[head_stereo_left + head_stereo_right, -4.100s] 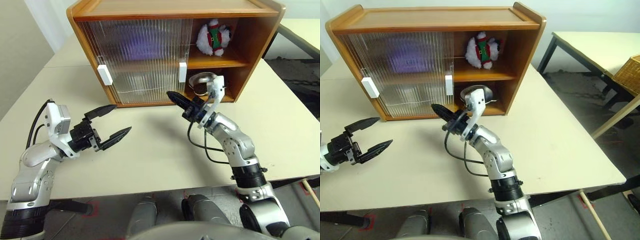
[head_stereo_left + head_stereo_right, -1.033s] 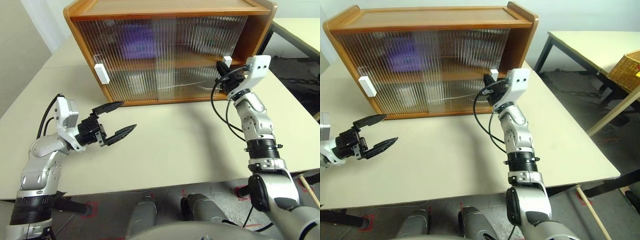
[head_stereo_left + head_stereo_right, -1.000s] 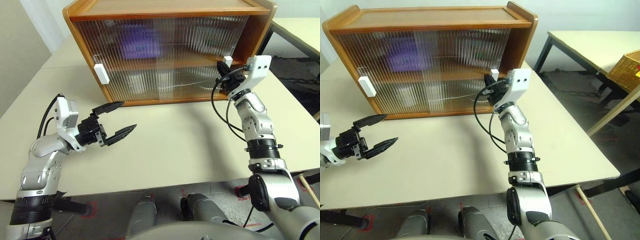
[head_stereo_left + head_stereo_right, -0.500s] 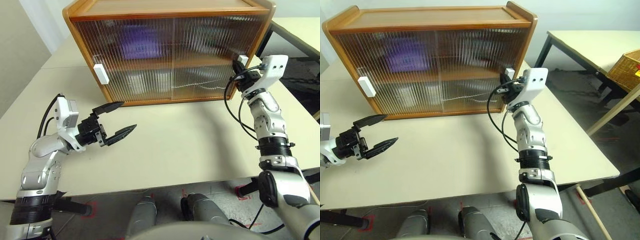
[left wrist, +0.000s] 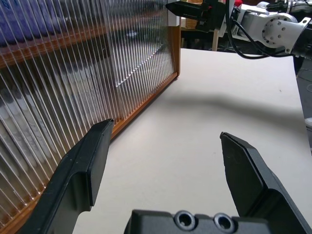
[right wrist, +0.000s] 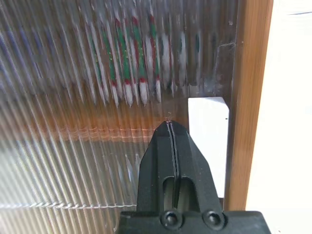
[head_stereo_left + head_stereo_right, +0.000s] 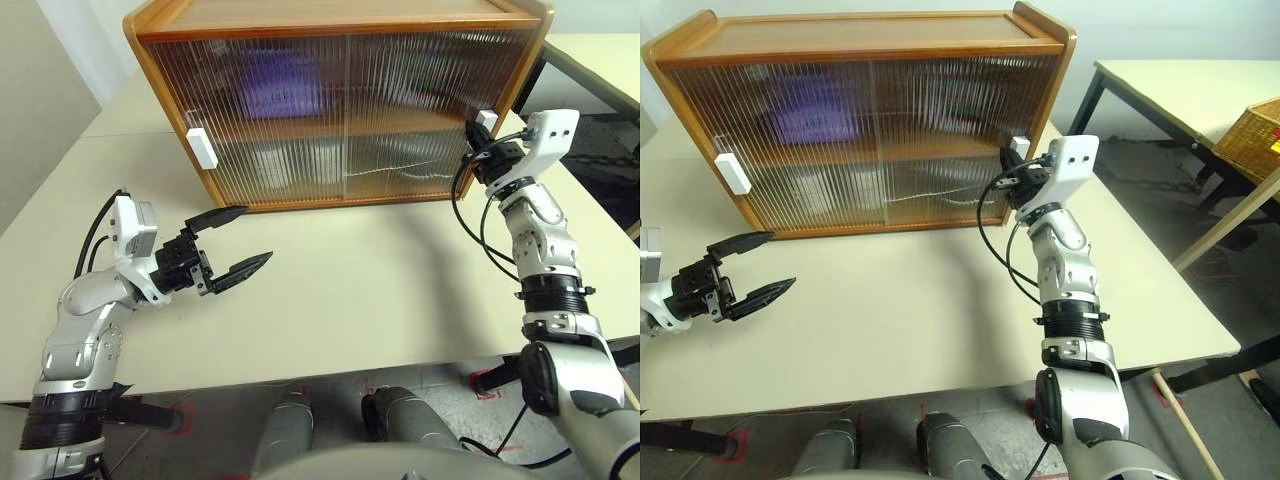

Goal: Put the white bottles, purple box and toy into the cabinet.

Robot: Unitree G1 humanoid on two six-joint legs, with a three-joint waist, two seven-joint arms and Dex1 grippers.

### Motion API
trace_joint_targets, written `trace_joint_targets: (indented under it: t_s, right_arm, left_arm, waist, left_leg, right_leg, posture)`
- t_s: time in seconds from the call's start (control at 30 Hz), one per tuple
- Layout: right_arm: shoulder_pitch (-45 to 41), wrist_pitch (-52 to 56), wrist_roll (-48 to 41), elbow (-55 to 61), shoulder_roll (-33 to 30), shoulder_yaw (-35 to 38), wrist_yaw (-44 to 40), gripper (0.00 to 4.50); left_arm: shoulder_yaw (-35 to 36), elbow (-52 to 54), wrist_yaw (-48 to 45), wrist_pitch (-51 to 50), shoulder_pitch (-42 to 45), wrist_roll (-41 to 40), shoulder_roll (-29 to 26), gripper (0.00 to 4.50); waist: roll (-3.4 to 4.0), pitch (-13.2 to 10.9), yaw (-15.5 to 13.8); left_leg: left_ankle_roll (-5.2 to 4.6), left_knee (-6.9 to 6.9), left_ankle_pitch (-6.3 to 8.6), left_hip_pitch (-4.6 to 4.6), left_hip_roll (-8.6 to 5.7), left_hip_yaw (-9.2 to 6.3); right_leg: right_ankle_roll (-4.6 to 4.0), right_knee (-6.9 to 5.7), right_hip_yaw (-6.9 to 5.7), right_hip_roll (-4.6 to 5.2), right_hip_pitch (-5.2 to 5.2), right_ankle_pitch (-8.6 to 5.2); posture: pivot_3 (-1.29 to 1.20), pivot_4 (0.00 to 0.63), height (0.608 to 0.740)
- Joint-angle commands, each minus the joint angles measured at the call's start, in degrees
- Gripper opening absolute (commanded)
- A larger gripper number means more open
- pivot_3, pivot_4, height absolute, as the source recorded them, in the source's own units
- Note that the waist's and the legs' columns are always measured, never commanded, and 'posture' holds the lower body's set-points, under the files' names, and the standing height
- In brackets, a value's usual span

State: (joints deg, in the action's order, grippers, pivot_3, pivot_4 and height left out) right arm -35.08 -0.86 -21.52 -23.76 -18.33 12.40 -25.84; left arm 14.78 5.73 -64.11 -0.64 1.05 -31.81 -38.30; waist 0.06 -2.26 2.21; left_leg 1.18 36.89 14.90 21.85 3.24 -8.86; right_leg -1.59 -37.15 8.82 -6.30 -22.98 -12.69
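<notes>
Right gripper [image 6: 169, 127], fingers pressed together with nothing between them, sits at the white handle [image 6: 208, 141] by the right edge of the cabinet [image 7: 330, 20]; left gripper [image 7: 232, 240] hovers over the table [image 7: 360, 290] with fingers spread wide, empty. Cabinet is orange-brown wood with both ribbed translucent doors drawn across the front. Behind them the toy [image 6: 136, 63] reads as red, green and white streaks on the upper shelf, the purple box [image 7: 275, 85] as a violet blur upper left; no writing legible.

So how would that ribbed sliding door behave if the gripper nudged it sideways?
The sliding door looks thin, translucent and probably light, so it likely glides easily. The right gripper, shut beside the white handle, could slip on smooth ribs; the handle offers firmer purchase.
</notes>
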Motion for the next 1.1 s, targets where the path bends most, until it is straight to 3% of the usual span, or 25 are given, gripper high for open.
trace_joint_targets:
  t_s: [0.03, 0.23, 0.33, 0.37, 0.63, 0.83, 1.0, 1.1]
  right_arm:
    - [2.2, 1.8, -3.5, 3.1, -0.4, 0.7, -5.5, 0.98]
    - [6.0, 3.3, -7.4, 6.7, -1.6, 2.5, -10.4, 3.22]
    - [8.7, 4.1, -11.1, 8.9, -3.0, 2.8, -17.5, 4.31]
    - [9.8, 4.5, -12.4, 9.5, -3.4, 3.1, -19.6, 4.45]
    - [13.6, 6.1, -17.8, 2.7, -8.4, 6.2, -35.2, 4.45]
    - [12.2, 4.2, -18.3, -11.2, -14.2, 10.8, -45.1, 4.45]
    - [12.3, 2.8, -16.9, -17.7, -16.1, 11.9, -49.5, 4.45]
    - [12.9, -0.2, -14.7, -21.2, -17.0, 11.9, -49.5, 4.45]
  left_arm:
    - [0.5, -0.5, -0.2, 0.5, -0.5, 0.1, -0.2, 4.50]
    - [1.0, 0.7, -0.3, 0.3, -3.1, -0.5, 0.0, 4.50]
    - [1.5, 1.2, -0.1, -0.1, -4.2, -1.2, 0.0, 4.50]
    - [1.8, 1.4, 0.0, -0.1, -4.6, -1.4, 0.0, 4.50]
    - [3.9, 1.1, 2.7, 1.6, -6.6, -1.8, 2.4, 4.50]
    - [8.6, 7.3, 6.6, 0.8, -16.4, -4.2, 5.0, 4.50]
    - [12.7, 10.0, 9.4, -0.2, -21.4, -6.8, 6.8, 4.50]
    - [14.1, 7.8, 13.0, 0.4, -21.4, -4.0, 6.9, 4.50]
  waist:
    - [-0.01, 0.0, 0.2]
    - [-0.01, 0.0, 1.2]
    - [-0.01, 0.0, 1.3]
    - [-0.01, 0.0, 1.4]
    - [-0.03, 0.0, 1.6]
    - [-0.03, -0.1, 1.0]
    - [0.13, -0.3, 0.8]
    - [0.29, -0.4, 0.6]
  left_leg:
    - [0.00, 0.00, 0.00, 0.00, 0.00, 0.02]
    - [0.00, 0.00, 0.01, 0.00, -0.07, 0.21]
    - [0.00, 0.00, 0.02, 0.03, -0.13, 0.28]
    - [0.00, 0.00, 0.02, 0.02, -0.12, 0.35]
    - [-0.04, 0.07, -0.01, -0.12, -0.56, 0.47]
    - [-0.09, 0.07, -0.07, -0.76, -0.83, 0.44]
    - [-0.03, 0.03, -0.04, -0.86, -0.78, 0.41]
    - [0.05, 0.02, 0.01, -0.86, -0.75, 0.41]
  right_leg:
    - [-0.03, 0.00, 0.00, -0.02, 0.00, -0.02]
    - [0.08, 0.01, -0.01, -0.04, 0.04, 0.06]
    - [0.24, 0.02, -0.01, -0.04, 0.08, -0.03]
    - [0.33, 0.01, -0.01, -0.04, 0.12, -0.11]
    - [0.32, 0.00, -0.05, -0.06, 0.36, -0.52]
    - [0.46, 0.00, 0.09, 0.09, 1.07, -0.70]
    - [0.34, -0.02, 0.09, 0.07, 1.14, -0.77]
    - [0.33, -0.02, 0.10, 0.08, 1.14, -0.82]
  posture:
    - [-0.08, 0.047, 0.740]
    - [-0.11, 0.042, 0.740]
    - [-0.12, 0.048, 0.740]
    - [-0.12, 0.045, 0.740]
    - [-0.04, 0.040, 0.740]
    - [-0.01, 0.064, 0.740]
    - [-0.03, 0.073, 0.740]
    - [-0.03, 0.071, 0.740]
